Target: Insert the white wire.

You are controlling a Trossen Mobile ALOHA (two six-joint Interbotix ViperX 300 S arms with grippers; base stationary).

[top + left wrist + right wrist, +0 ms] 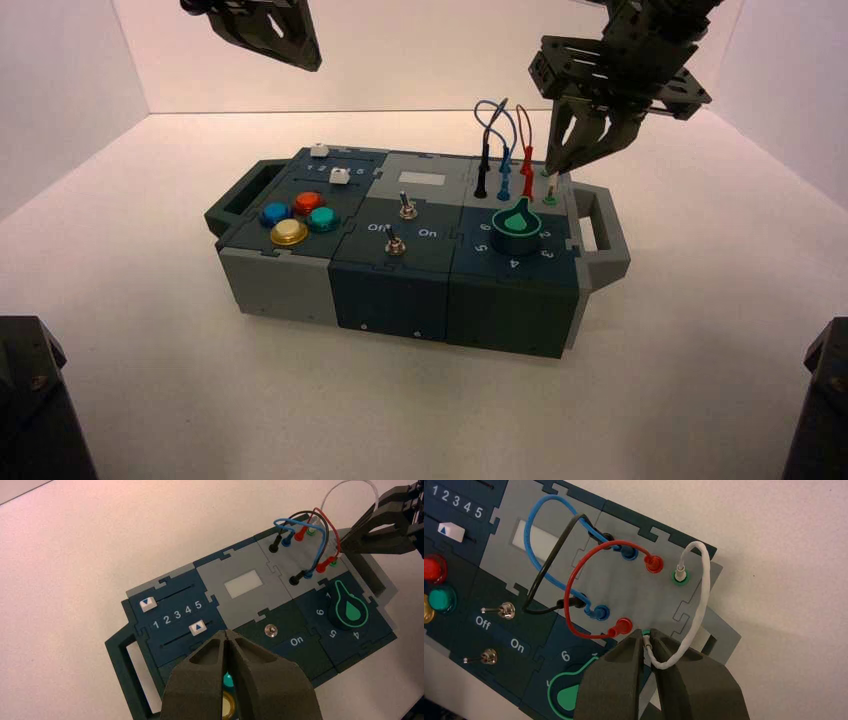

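The white wire (700, 595) arches in a loop at the box's right end and also shows in the left wrist view (350, 485). One plug sits in the far green socket (680, 576). My right gripper (647, 636) is shut on the other plug and holds it upright at the near green socket (645, 631), whose rim peeks out between the fingertips. In the high view this gripper (565, 165) points down at the box's (400, 290) back right corner. My left gripper (227, 632) is shut and empty, high above the box's left part (305, 55).
A red wire (574, 575), a blue wire (531, 535) and a black lead (544, 570) are plugged in beside the white one. The green knob (517, 220) lies just in front of the sockets. Toggle switches (407, 208), coloured buttons (300, 215) and sliders (148, 603) lie to the left.
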